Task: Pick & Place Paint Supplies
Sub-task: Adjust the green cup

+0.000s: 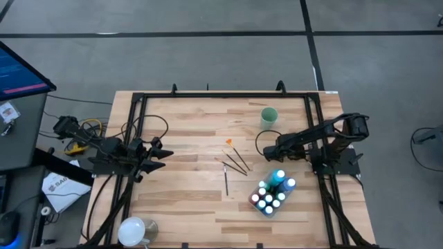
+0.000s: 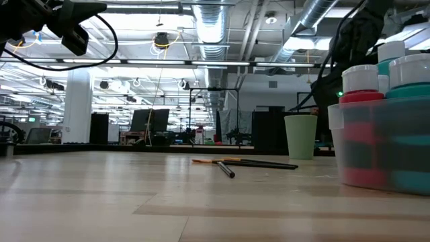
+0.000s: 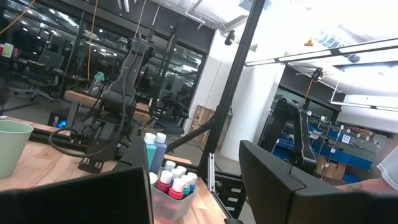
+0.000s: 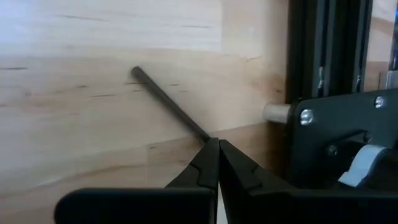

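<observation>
Wooden table [image 1: 194, 131] bounded by a black frame [image 1: 142, 100] along its far and side edges; the middle and left of the surface lie bare, so most open room is left of the brushes and toward the near edge. Left gripper [image 1: 163, 156] hangs over the left part of the table, just inside the frame rail, well apart from all supplies; its fingers [image 3: 292, 186] stand spread, nothing between them. Right gripper [image 1: 266, 153] reaches in from the right side, low over the wood between the pale green cup [image 1: 269, 115] and the clear tub [image 1: 271, 197]. In the right wrist view its fingertips [image 4: 208, 163] are pressed together with no gap and nothing pinched, and one dark paintbrush handle [image 4: 169, 106] lies on the wood just ahead of the tips, angled away from them; contact cannot be told. Paintbrushes [image 1: 235, 162] lie loose near table centre, fanned, one with an orange tip [image 1: 228, 142] toward the far edge, one separate brush [image 1: 225, 181] lying straight toward the near edge. They sit just left of the right gripper. Paint bottles [image 1: 271, 191] stand upright, packed in the clear tub near the right frame rail, caps white, bottles teal, blue and red. A white lamp-like object [image 1: 133, 229] sits at the near left corner.
</observation>
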Motion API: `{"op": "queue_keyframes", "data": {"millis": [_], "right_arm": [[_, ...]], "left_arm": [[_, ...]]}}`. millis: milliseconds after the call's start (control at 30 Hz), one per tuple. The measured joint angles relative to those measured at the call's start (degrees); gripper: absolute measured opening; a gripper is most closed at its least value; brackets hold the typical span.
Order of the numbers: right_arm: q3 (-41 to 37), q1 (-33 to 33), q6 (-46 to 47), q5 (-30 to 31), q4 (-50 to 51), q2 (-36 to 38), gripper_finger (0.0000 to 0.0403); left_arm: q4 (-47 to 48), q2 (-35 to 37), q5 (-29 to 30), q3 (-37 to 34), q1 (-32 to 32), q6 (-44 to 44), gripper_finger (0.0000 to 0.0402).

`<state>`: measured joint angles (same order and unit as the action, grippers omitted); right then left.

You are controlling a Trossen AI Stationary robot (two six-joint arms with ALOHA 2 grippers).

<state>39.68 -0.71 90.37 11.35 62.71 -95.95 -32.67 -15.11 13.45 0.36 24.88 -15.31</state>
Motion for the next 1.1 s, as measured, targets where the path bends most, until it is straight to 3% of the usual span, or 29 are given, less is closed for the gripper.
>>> {"op": "queue_keyframes", "data": {"millis": [333, 600, 800, 967, 1100], "right_arm": [[3.5, 0.0, -3.9, 2.4, -5.4, 1.3, 0.0], [8.0, -0.5, -14.4, 3.6, -6.5, 3.0, 0.0], [8.7, -4.0, -24.0, 5.3, -8.4, 9.6, 0.0], [8.6, -5.9, -26.3, 9.8, -9.5, 17.0, 0.0003], [7.9, -9.0, -25.9, 8.8, -9.2, 20.4, 0.0039]], "left_arm": [[0.0, 0.0, 0.0, 0.0, 0.0, 0.0, 0.0132], [0.0, 0.0, 0.0, 0.0, 0.0, 0.0, 0.0132], [0.0, 0.0, 0.0, 0.0, 0.0, 0.0, 0.0132], [0.0, 0.0, 0.0, 0.0, 0.0, 0.0, 0.0132], [0.0, 0.0, 0.0, 0.0, 0.0, 0.0, 0.0132]]}}
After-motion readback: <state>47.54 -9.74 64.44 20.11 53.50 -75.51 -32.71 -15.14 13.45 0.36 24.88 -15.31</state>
